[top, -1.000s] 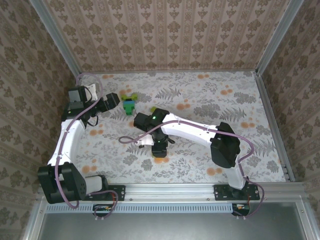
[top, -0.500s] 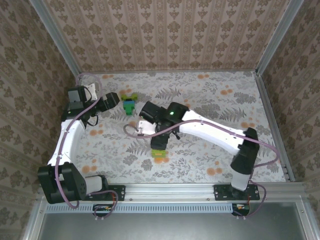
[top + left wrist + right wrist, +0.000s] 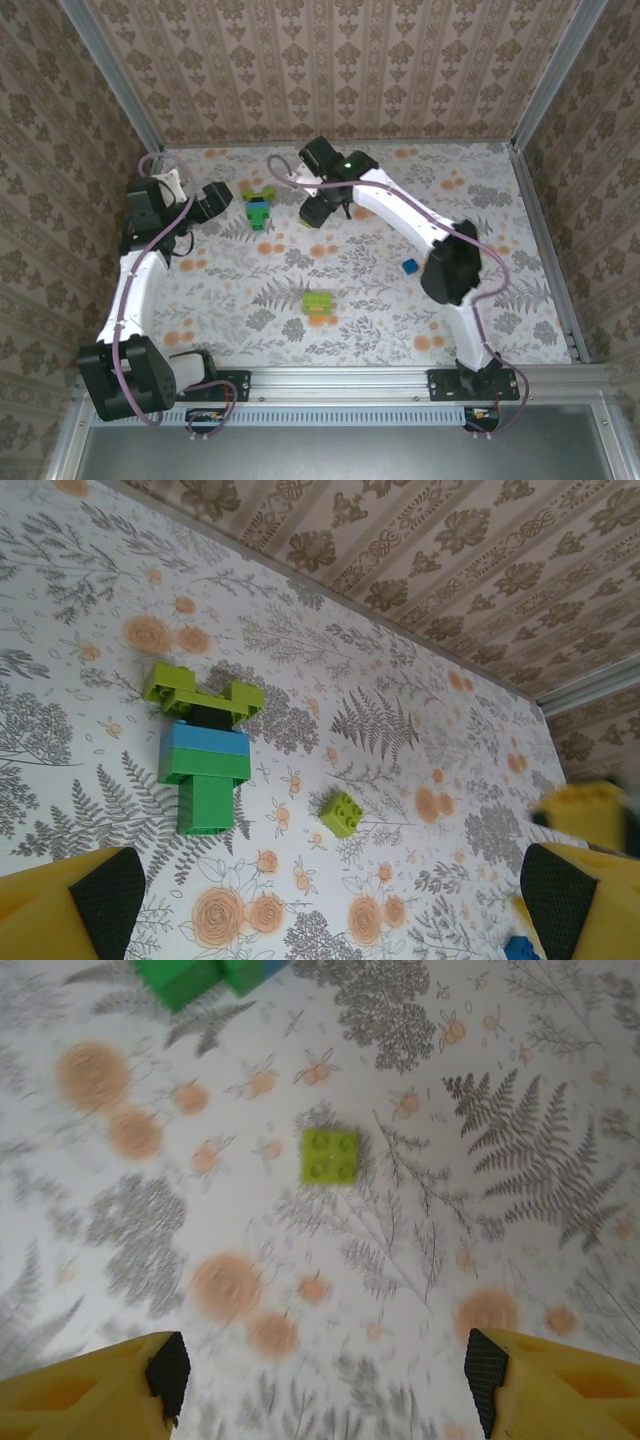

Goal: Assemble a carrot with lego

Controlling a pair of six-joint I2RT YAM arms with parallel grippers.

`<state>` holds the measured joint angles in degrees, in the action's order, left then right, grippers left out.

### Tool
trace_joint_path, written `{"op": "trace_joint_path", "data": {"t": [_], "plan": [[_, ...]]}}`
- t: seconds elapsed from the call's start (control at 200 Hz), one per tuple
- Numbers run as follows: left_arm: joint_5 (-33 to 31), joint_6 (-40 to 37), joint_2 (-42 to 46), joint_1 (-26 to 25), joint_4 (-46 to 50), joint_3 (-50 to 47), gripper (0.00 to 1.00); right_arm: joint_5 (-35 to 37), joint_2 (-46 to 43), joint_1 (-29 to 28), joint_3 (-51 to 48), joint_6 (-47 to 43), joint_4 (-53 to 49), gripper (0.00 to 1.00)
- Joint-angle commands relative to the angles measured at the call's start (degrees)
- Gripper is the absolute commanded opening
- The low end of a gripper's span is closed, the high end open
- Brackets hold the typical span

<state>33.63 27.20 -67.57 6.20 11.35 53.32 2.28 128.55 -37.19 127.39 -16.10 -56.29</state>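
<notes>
The carrot (image 3: 320, 303), a small lime cluster, lies alone on the front middle of the table. A second cluster (image 3: 258, 209) of lime, black, blue and green bricks (image 3: 205, 750) lies at the back left; its green end shows in the right wrist view (image 3: 195, 975). My left gripper (image 3: 220, 198) hovers just left of it, open and empty (image 3: 330, 920). A single lime brick (image 3: 320, 250) (image 3: 342, 813) (image 3: 331, 1155) lies between the clusters. My right gripper (image 3: 318, 214) hangs above and behind this brick, open and empty (image 3: 325, 1375).
A loose blue brick (image 3: 409, 266) (image 3: 520, 948) lies right of centre. The right arm (image 3: 400, 215) arches across the back middle of the table. Patterned walls close in the back and both sides. A yellow finger of the right gripper (image 3: 590, 815) shows in the left wrist view.
My right gripper has lifted off the lime cluster and swung to the back of the table, uncovering the cluster and the blue brick. The left arm has shifted slightly.
</notes>
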Motion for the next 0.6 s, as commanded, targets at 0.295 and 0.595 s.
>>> {"op": "trace_joint_path", "data": {"t": [0.295,0.595], "plan": [[-3.2,-2.3,-0.8,0.1,4.2,2.7,1.0,-10.4,18.8,2.5,20.4,2.3,-5.4,0.74],[-3.4,-2.6,-0.2,-0.1,4.8,3.1,1.0,-11.6,22.3,3.0,20.4,4.5,-3.6,0.69]]}}
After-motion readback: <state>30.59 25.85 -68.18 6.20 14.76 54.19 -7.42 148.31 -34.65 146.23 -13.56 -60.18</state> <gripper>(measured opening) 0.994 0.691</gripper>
